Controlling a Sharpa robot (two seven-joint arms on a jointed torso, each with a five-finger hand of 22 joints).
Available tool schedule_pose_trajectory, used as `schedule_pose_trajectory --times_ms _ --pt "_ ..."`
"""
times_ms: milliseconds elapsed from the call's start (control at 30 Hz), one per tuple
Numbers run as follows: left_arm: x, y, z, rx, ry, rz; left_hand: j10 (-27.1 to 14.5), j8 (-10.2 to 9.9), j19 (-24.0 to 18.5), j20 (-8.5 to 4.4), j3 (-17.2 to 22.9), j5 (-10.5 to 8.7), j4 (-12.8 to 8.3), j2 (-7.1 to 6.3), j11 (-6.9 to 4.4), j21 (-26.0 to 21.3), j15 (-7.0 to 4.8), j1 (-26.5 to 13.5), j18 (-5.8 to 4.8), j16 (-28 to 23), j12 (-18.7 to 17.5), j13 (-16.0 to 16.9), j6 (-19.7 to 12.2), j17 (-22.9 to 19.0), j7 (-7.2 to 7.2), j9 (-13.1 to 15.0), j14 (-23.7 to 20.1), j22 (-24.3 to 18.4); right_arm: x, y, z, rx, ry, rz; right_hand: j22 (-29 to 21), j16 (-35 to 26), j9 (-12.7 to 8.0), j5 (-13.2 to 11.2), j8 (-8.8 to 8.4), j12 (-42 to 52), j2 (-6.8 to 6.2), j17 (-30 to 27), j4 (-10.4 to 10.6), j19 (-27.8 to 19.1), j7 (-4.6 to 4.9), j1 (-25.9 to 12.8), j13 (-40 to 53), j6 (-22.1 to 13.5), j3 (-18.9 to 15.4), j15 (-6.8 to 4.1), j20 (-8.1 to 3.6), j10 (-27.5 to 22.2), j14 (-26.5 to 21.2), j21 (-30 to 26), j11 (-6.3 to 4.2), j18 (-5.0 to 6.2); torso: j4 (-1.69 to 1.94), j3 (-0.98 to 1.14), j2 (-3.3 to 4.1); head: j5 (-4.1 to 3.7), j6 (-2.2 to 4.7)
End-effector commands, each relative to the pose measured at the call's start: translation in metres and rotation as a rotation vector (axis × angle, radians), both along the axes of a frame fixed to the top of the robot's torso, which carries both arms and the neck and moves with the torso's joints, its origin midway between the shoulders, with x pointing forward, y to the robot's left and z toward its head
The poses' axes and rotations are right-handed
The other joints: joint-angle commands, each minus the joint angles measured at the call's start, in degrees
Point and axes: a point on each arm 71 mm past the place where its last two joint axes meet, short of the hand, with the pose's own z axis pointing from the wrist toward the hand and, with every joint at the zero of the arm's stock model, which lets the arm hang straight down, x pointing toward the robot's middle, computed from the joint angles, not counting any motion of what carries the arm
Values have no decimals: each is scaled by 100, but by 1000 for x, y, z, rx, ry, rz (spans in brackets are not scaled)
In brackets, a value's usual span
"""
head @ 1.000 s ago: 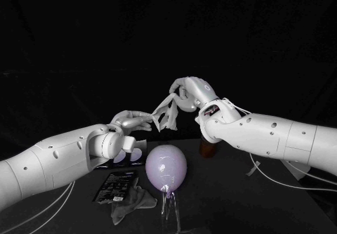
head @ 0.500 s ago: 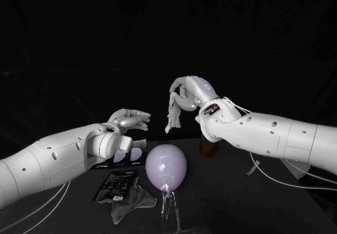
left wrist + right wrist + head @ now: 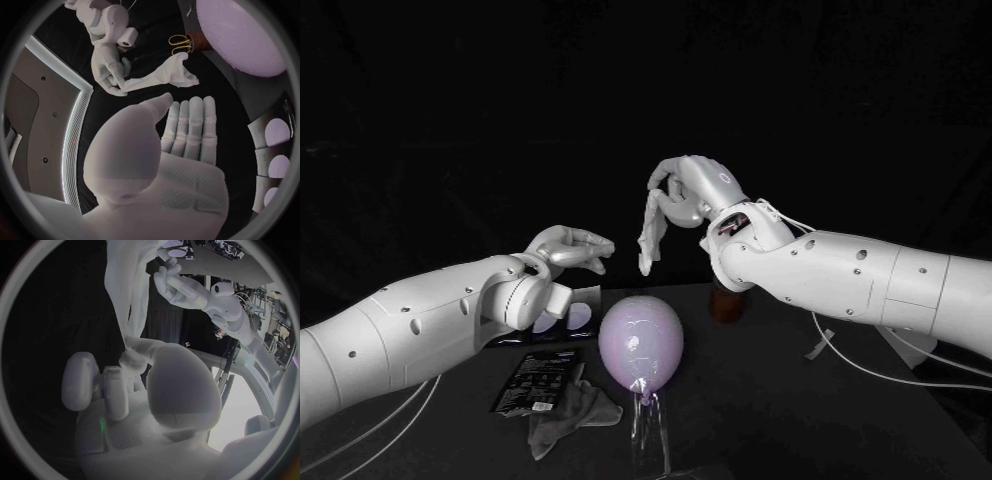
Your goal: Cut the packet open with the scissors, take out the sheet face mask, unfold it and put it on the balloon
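Loosely bunched sheet mask [image 3: 649, 235], limp, dangling from right hand [image 3: 692, 190].

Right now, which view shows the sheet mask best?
The left wrist view: the sheet mask shows whole, crumpled, held out from the right robot hand. The head view shows it as a narrow strip hanging under that hand. The right wrist view shows the pinch close up, the mask running to the circle's rim.

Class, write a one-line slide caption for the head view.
Right hand holds the limp sheet mask hanging above the balloon; left hand open and empty beside it.
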Motion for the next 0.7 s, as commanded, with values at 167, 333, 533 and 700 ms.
schedule_pose_trajectory --times_ms 167,333,533,700 --pt "-7 -17 2 24 -94 -69 138 73 32 111 -254 -27 225 -66 -78 -329 -65 -367 69 15 64 11 142 1 -123 84 -94 -263 0 3 0 -12 1 -3 1048 17 11 22 8 34 60 1393 -27 38 8 -18 6 39 22 -57 5 37 570 36 14 -39 -7 0 -4 4 2" --pt "-10 -25 2 5 -126 -81 264 69 167 132 -335 -26 273 -97 -122 -519 -102 -347 81 31 84 1 189 -11 -151 123 -89 -437 0 6 1 -11 1 1 1048 17 9 23 8 40 60 1393 -32 38 8 -19 15 40 24 -57 4 41 570 39 14 -39 5 -1 6 5 -4" --pt "-10 -33 2 1 -146 -71 299 31 299 120 -430 -28 337 -149 -133 -628 -123 -369 85 65 76 -10 166 -12 -149 143 -46 -549 -1 7 1 -10 2 4 1048 17 9 23 8 40 60 1393 -32 38 8 -19 15 40 24 -57 4 41 570 39 14 -39 -7 -3 4 12 -16" --pt "-7 -37 3 16 -166 -38 6 -402 453 93 -578 -25 333 -228 29 -783 -6 -247 79 97 17 -31 -504 -19 81 33 -45 -703 -2 9 1 -9 3 11 1048 17 9 23 8 40 60 1393 -32 38 8 -19 15 40 24 -57 4 41 570 39 14 -39 -3 3 -2 31 -18"
